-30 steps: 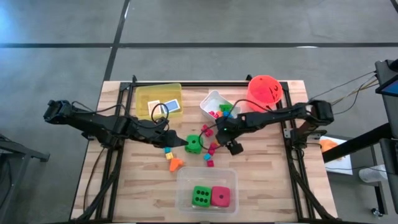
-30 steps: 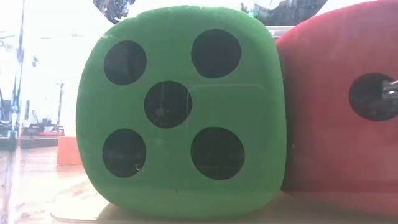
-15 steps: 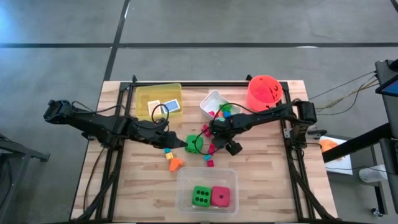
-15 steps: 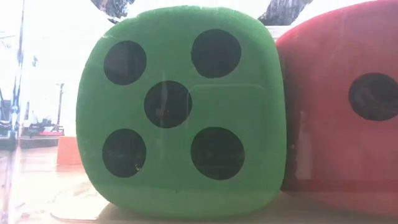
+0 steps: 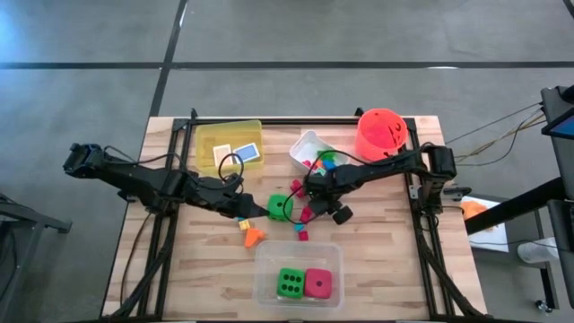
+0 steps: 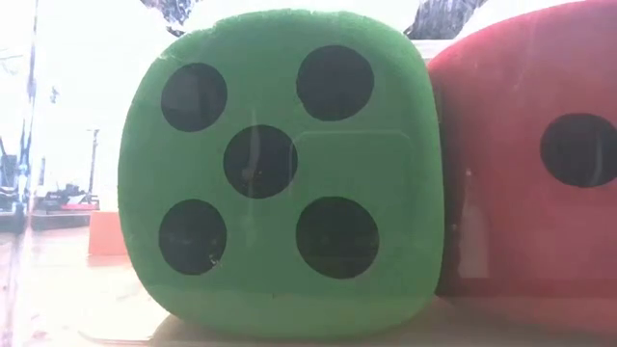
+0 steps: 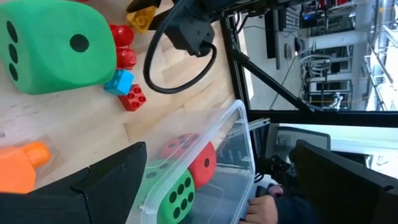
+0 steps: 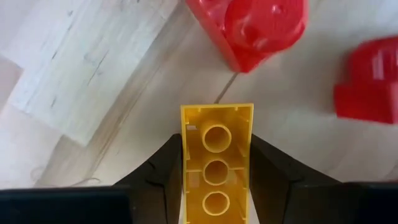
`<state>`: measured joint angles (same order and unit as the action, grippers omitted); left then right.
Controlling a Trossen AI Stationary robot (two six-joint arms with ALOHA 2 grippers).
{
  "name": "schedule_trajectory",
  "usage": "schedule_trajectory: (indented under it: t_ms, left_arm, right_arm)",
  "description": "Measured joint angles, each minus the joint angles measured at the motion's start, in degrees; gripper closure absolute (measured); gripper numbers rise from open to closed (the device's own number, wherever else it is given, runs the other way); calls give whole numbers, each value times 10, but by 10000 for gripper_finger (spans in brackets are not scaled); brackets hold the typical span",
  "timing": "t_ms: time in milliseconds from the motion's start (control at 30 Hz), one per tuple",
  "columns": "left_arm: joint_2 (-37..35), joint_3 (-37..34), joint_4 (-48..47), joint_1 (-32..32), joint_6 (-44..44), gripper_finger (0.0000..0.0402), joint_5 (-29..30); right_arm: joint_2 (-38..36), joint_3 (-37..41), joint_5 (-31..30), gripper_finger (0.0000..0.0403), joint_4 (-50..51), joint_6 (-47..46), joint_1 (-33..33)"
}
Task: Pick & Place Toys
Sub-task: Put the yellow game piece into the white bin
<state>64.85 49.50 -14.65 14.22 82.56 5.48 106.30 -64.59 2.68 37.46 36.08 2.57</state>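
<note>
Gripping a yellow block (image 8: 216, 163) between its fingers, the right hand (image 8: 216, 186) hangs over the counter (image 5: 377, 256) mid-centre, just beside loose red blocks (image 8: 258, 25). Left hand (image 5: 260, 208) sits by the green die (image 5: 281, 207), fingers spread. Two dice (image 5: 303, 283) lie in the clear tub (image 5: 296, 251).

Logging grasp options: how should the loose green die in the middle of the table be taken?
Grip the green die across two opposite flat faces, coming straight down from above. It sits flat on the table, but small blocks crowd its right side.
</note>
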Motion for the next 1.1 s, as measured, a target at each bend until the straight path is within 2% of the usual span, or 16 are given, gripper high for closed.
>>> schedule_trajectory:
  t_ms: [133, 433, 600, 700, 800, 900, 1000, 1100]
  left_arm:
    - [0, 0, 0, 0, 0, 9, 0]
    - [0, 0, -5, 0, -16, 9, 0]
    - [0, 0, -22, 0, -17, 9, 0]
    - [0, 0, -35, 0, -17, 9, 0]
    - [0, 0, -50, 0, -17, 9, 0]
    - [0, 0, -59, 0, -17, 9, 0]
    - [0, -2, -68, 0, -17, 9, 0]
    - [0, -3, -80, 0, -17, 9, 0]
  right_arm:
    - [-13, -15, 8, 276, 40, -29, 0]
    - [-103, -49, 98, 276, 56, -132, -1]
    - [-167, -75, 91, 276, 54, -199, 2]
    - [-197, -97, 54, 276, 53, -239, 15]
    - [-214, -120, 16, 276, 51, -281, 42]
    - [-216, -142, 14, 276, 50, -327, 88]
    - [-199, -154, 33, 276, 47, -364, 149]
    - [-164, -163, 81, 276, 47, -413, 211]
